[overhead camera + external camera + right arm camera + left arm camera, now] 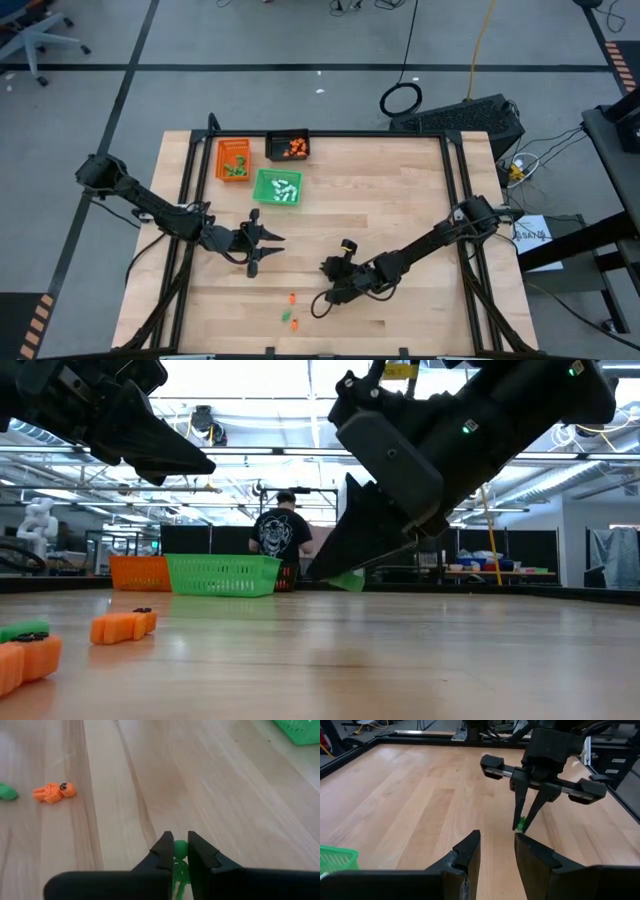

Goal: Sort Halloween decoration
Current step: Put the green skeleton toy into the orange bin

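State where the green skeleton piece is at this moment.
The green skeleton piece is pinched in the right gripper, near the table's front middle, just right of the loose orange piece.

R gripper jaws pinch green piece above table; L jaws apart.

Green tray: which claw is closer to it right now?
Left. The left claw hangs just in front of the green tray; the right claw is farther off near the table's front, shut on a green piece.
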Tool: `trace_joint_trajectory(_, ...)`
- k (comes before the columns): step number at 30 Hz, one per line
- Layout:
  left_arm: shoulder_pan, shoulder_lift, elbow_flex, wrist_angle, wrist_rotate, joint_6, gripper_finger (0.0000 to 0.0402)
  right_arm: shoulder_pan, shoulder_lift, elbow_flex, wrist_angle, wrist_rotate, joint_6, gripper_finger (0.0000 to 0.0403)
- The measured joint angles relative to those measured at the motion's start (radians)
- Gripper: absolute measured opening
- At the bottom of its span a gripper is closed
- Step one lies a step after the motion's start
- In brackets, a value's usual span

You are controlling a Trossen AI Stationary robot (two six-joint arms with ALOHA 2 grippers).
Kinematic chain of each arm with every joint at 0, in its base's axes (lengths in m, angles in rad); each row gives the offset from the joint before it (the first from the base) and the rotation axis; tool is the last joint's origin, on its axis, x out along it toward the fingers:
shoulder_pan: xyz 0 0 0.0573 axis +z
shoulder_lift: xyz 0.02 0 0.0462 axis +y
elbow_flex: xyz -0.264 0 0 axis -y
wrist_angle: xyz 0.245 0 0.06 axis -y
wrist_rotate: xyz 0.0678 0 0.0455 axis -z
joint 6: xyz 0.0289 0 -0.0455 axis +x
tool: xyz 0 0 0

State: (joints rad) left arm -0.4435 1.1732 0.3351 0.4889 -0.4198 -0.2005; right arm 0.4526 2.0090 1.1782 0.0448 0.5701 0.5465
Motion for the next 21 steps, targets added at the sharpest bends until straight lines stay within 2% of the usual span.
trace_joint_trajectory(7,0.000,0.000,0.000,0.000,0.000,-0.003,0.0118,-0.001,0.023,0.001,0.006,-0.025,-0.007,0.0025)
trace_joint_trajectory(16,-0.023,0.000,0.000,0.002,0.000,-0.004,0.0118,-0.001,-0.020,0.001,-0.009,-0.022,-0.010,0.0154)
trace_joint_trajectory(21,-0.030,0.000,0.000,0.002,0.000,-0.003,0.0118,0.017,-0.021,0.002,-0.059,-0.023,0.009,0.0193)
